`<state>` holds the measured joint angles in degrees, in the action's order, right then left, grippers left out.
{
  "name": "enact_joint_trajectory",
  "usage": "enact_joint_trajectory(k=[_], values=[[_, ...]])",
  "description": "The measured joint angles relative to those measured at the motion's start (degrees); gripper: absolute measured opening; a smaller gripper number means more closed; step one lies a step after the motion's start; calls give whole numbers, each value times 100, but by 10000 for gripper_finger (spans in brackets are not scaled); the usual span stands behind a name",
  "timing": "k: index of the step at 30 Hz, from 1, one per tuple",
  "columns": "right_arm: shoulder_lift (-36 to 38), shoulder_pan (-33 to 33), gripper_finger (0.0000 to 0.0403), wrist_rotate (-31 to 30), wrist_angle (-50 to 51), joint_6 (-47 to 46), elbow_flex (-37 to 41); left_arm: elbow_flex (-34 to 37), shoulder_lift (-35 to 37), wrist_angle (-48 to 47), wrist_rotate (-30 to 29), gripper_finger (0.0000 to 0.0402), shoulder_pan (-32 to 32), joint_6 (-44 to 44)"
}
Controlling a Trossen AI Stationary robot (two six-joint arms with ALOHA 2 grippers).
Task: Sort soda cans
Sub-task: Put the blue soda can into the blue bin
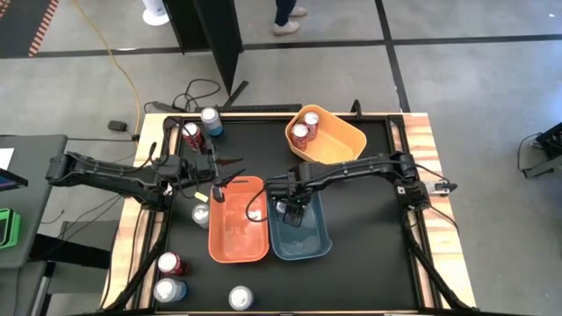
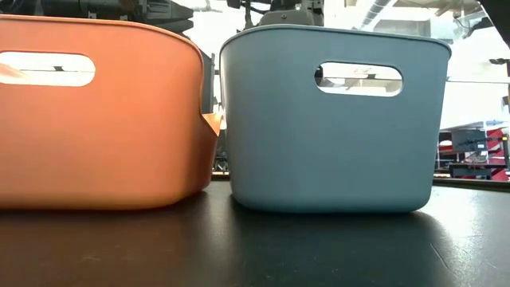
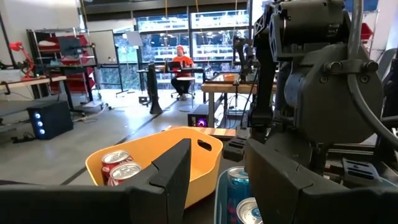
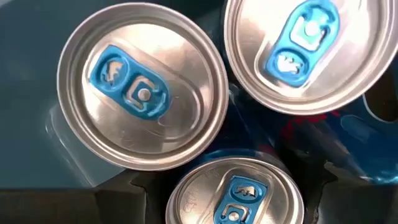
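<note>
Right gripper (image 1: 291, 213) down inside blue bin (image 1: 318, 248)

Black table (image 1: 369, 219): 3 bins (image 1: 237, 233), 6 loose soda cans (image 1: 212, 122).

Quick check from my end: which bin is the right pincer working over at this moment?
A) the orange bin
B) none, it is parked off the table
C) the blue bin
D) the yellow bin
C: in the high view the right pincer hangs over the blue bin, and its wrist camera looks down on blue-tabbed soda cans inside.
</note>
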<state>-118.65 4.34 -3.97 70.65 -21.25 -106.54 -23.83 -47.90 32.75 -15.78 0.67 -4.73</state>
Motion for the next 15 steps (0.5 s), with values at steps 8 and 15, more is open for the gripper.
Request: enact_joint_trajectory(k=[8,15], values=[[-42,0,247,44,-62,193,-4,0,1,-8,0,149,-2,-1],[-63,2,289,43,-80,321,13,-1,2,-39,-2,149,-2,-35]])
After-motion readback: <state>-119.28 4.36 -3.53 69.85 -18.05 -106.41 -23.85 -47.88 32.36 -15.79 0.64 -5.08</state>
